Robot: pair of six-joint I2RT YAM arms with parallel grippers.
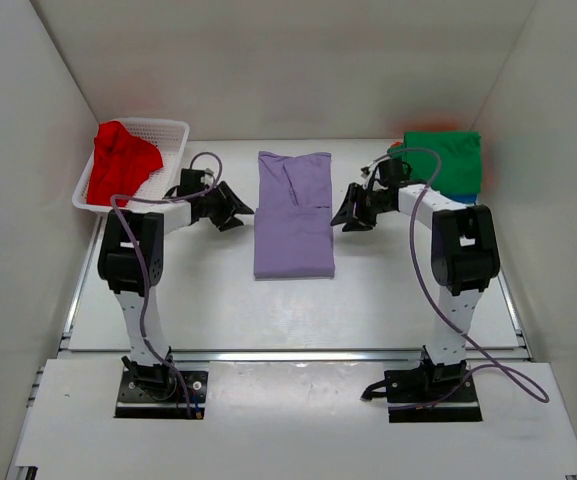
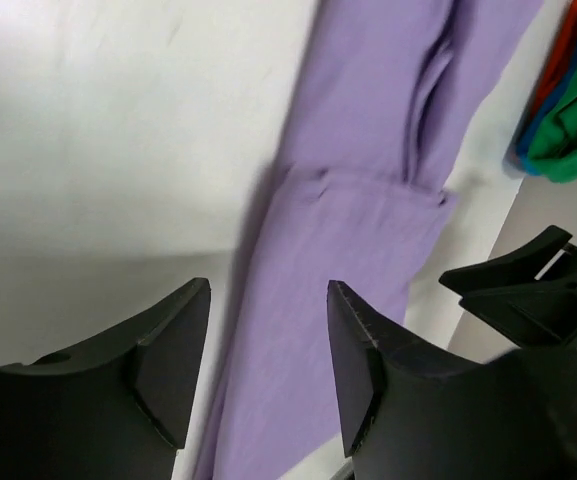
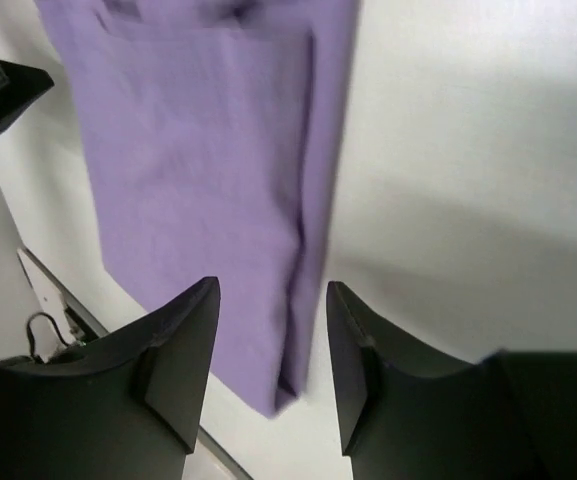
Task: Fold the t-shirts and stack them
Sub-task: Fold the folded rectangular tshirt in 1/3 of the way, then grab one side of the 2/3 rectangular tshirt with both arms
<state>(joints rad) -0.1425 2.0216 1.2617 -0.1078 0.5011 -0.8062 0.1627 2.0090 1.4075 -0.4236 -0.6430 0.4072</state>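
- Purple shirt (image 1: 294, 213) lies flat mid-desk; bare table (image 1: 218, 300) runs from it to the near edge.
- Basket (image 1: 168, 124) holding a red shirt (image 1: 120, 160) blocks the far left corner.
- Stacked shirts (image 1: 444, 160), green on top, fill the far right corner.

Bright, even, diffuse light fills the white enclosure. The top view is sharp, with only faint soft shadows under the arms on the counter (image 1: 388, 300). Both wrist views are smeared: the lavender shirt (image 2: 368, 230) has blurred edges, a broad grey shadow crosses the counter, and the left claw (image 2: 268, 370) and right claw (image 3: 273, 370) read as near-featureless black.
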